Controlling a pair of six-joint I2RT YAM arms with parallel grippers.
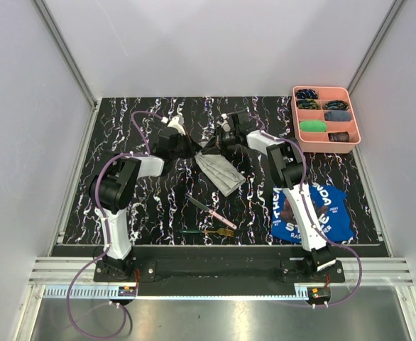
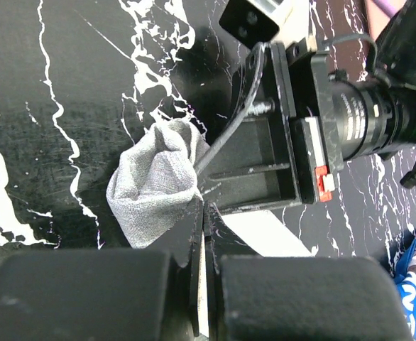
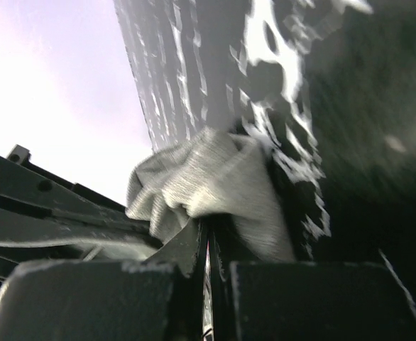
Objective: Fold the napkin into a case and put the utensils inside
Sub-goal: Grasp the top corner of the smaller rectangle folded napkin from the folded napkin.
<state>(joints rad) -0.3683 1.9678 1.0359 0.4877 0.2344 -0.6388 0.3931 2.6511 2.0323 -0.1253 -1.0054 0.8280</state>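
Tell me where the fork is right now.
In the top view the fork lies flat near the front edge of the table, about centre, just below the knife and left of the blue cloth.

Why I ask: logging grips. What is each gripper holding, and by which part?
Both hold the napkin: the left gripper pinches a bunched bit at its far end, the right gripper another bunched bit beside it.
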